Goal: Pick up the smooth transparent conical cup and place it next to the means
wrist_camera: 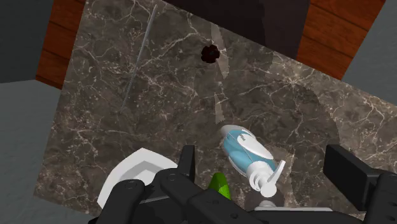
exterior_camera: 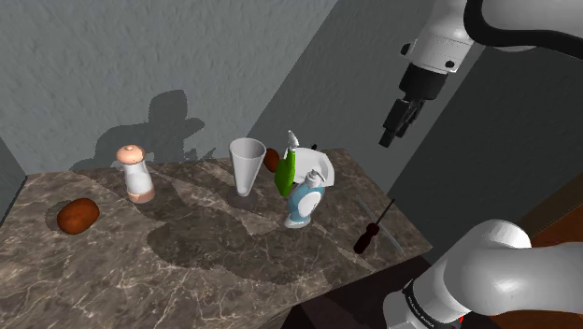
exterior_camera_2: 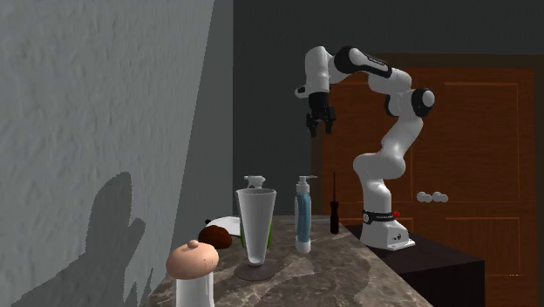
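Marbled tabletop [exterior_camera: 187, 266] is seen well below the gripper [exterior_camera: 386, 138], which is held high with fingers spread wide apart and nothing gripped. The clear cone-shaped cup [exterior_camera: 248, 164] is stood upright on the tabletop, far below the gripper and off to the shoulder view's left of it. A blue-and-white pump bottle [wrist_camera: 240, 147] is seen almost straight beneath the gripper. A screwdriver [exterior_camera: 372, 232] is placed below, near the tabletop edge.

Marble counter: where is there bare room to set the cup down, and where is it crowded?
Widest bare stretch: front of the counter, between the brown lump and the screwdriver. A smaller gap lies between the pink-capped shaker and the cup. Crowded: cup, green bottle, blue pump bottle cluster.
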Tool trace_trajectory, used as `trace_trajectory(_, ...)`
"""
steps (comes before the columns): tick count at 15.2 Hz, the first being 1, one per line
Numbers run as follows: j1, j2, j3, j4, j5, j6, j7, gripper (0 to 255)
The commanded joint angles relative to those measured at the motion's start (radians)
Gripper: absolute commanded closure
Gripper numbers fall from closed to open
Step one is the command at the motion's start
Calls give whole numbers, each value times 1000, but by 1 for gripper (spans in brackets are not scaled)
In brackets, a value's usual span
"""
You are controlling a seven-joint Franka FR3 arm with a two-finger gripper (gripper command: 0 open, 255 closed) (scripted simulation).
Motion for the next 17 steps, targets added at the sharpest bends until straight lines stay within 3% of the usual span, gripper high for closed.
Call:
trace_trajectory(1,0,0,0,0,0,0,0,0)
trace_trajectory(9,9,223,60,15,55,239,57,0)
trace_trajectory(17,17,488,113,117,78,435,113,0)
